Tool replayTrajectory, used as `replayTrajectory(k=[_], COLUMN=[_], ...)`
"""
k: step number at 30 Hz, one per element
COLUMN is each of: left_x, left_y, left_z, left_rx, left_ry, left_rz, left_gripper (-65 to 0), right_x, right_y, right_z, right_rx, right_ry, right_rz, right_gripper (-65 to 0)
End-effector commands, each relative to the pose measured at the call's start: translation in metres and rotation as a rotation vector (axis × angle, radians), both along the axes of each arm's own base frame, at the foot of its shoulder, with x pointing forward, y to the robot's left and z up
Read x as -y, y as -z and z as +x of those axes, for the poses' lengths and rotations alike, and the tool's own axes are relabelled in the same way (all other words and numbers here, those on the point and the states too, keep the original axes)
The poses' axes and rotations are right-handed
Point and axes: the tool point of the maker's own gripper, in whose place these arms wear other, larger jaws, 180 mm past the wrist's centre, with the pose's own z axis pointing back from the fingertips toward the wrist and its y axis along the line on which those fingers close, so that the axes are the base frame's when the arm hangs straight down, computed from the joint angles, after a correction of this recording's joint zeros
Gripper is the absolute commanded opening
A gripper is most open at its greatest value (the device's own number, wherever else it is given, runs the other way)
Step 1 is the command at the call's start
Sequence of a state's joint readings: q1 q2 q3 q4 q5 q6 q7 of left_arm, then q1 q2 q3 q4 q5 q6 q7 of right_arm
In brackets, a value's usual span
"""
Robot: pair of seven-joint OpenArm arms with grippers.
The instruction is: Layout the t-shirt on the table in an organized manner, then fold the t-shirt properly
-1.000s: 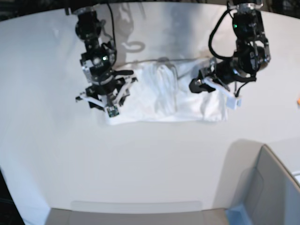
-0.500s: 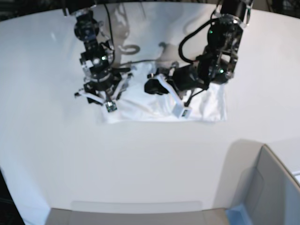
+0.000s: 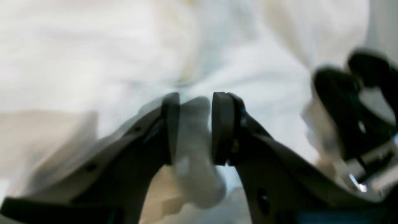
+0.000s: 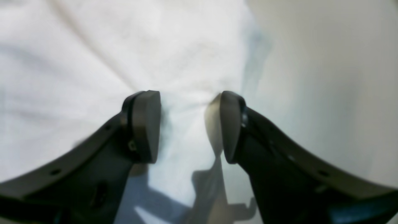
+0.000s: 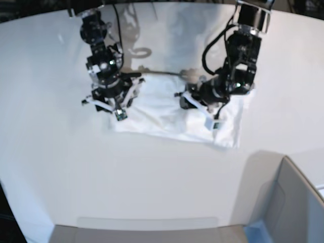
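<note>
The white t-shirt lies rumpled on the white table between my two arms. My left gripper hangs over the shirt's right half. In the blurred left wrist view this gripper is part open, with a fold of the t-shirt seen in the gap between its pads. My right gripper sits at the shirt's left edge. The right wrist view shows it open, with the t-shirt's edge lying flat below the gap and bare table to the right.
A grey bin with a blue corner stands at the front right of the table. A dark blurred part of the other arm shows at the right of the left wrist view. Black cables hang behind both arms.
My left gripper swept from the shirt's right edge toward the middle, then came back a little to the right, dragging cloth. The shirt's right side changed shape. The right arm barely moved.
</note>
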State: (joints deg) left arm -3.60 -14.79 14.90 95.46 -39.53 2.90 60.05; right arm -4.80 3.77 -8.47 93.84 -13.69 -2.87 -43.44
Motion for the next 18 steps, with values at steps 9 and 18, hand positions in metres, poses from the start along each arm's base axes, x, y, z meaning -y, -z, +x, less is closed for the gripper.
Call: replayTrajectory(k=[9,18], left_x=[-0.063,-0.156], left_y=[-0.078,-0.100], left_z=[0.014,0.026], left_rx=[0.247,0.337], left_ry=[-0.194,-0.451], left_rz=[-0.004,0.054], left_gripper=[-45.4,-26.7], right_x=[0.008,0.008], right_y=[-0.002,-0.001], right_z=[0.001,0.001], right_rx=[0.002,-0.001], right_ry=[0.010,0.010], right_rz=[-0.025,-0.026], right_gripper=[-34.2,-34.2])
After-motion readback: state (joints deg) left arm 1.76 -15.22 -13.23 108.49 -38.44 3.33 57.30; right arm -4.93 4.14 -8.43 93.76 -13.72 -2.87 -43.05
